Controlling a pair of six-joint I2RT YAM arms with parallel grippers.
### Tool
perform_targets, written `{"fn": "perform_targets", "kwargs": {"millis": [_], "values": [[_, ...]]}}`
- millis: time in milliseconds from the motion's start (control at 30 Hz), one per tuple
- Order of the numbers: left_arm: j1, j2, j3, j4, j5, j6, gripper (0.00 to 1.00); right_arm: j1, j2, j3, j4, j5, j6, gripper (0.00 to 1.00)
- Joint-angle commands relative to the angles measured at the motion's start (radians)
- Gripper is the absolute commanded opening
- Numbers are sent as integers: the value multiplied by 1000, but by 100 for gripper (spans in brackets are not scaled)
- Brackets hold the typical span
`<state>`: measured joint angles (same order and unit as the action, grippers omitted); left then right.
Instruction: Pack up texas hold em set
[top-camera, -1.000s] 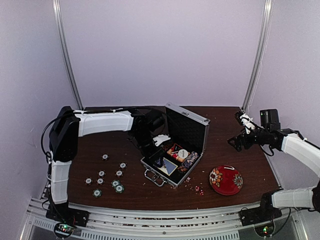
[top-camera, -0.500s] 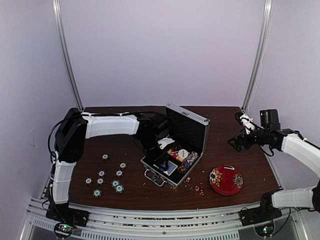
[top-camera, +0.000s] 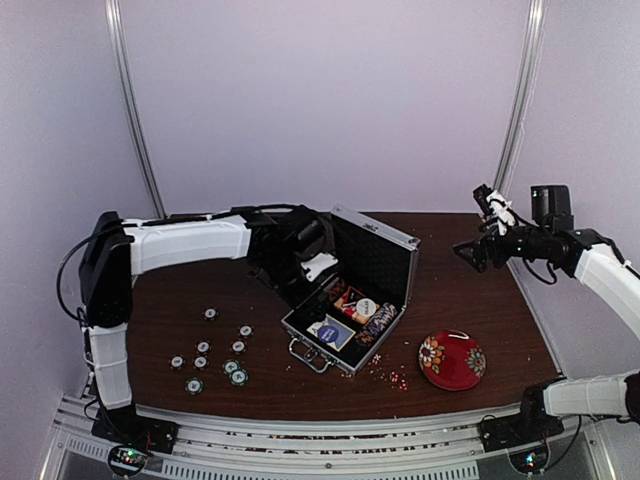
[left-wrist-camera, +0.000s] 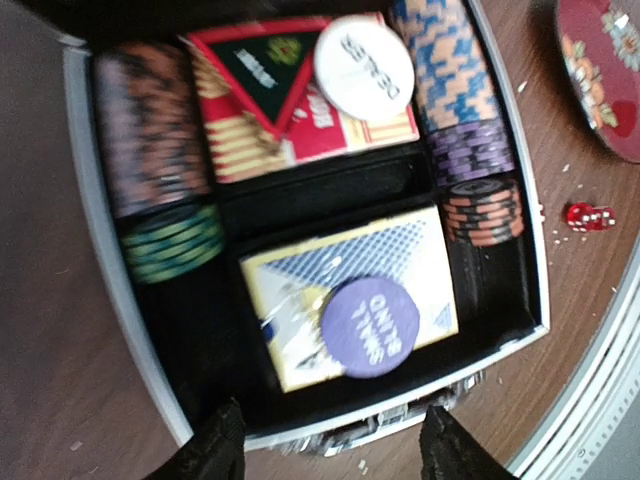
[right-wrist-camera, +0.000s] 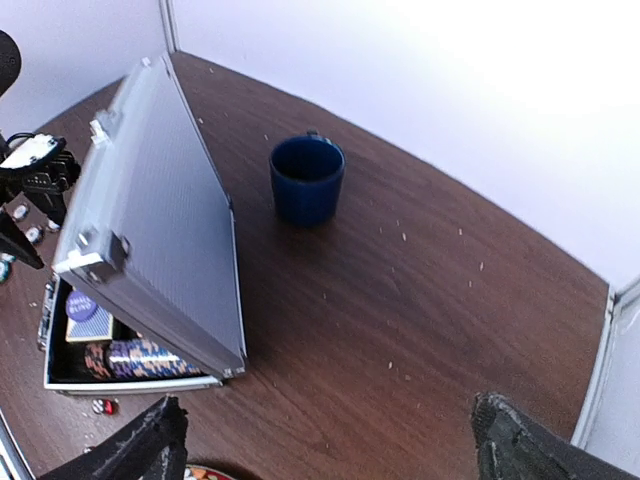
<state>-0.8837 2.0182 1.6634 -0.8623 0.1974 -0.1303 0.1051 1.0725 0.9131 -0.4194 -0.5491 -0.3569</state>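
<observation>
The silver briefcase (top-camera: 352, 318) lies open mid-table with its lid (top-camera: 378, 252) upright. Its black tray (left-wrist-camera: 200, 330) holds rows of striped chips (left-wrist-camera: 150, 130), a red card pack with a white dealer disc (left-wrist-camera: 363, 67), and the blue-and-cream deck box (left-wrist-camera: 300, 290) with a purple disc (left-wrist-camera: 378, 327) on top. Several loose chips (top-camera: 218, 358) lie on the table left of the case. My left gripper (top-camera: 318, 268) hovers over the case's near rim, open and holding nothing (left-wrist-camera: 330, 455). My right gripper (top-camera: 478, 235) hangs high at the right, open and empty (right-wrist-camera: 325, 445).
A red floral bowl (top-camera: 452, 360) sits right of the case, with small red dice (top-camera: 398, 380) scattered between them. A dark blue mug (right-wrist-camera: 307, 178) stands behind the upright lid. The table's front edge runs just beyond the case handle (top-camera: 312, 355).
My left gripper's jaws have spread wider and it has lifted up and back from the case's tray. The right arm has risen and swung a little toward the back wall.
</observation>
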Motion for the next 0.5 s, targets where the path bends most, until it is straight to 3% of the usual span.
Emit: {"fn": "perform_targets", "kwargs": {"millis": [0, 100, 267, 300, 333, 367, 467], "values": [[66, -223, -119, 142, -136, 78, 63, 15, 73, 127, -153, -186, -27, 100], [120, -348, -257, 317, -226, 89, 68, 73, 117, 138, -283, -219, -165, 100], [177, -470, -380, 630, -197, 93, 74, 291, 179, 104, -355, -94, -282, 93], [177, -485, -394, 684, -205, 94, 81, 327, 182, 94, -347, -72, -288, 92], [180, -496, -406, 729, -219, 93, 96, 360, 182, 83, -337, -44, -291, 90], [187, -508, -416, 781, -230, 83, 98, 397, 182, 77, -326, -11, -296, 88], [201, -493, -386, 759, -295, 10, 98, 506, 197, 58, -310, 121, -318, 81]]}}
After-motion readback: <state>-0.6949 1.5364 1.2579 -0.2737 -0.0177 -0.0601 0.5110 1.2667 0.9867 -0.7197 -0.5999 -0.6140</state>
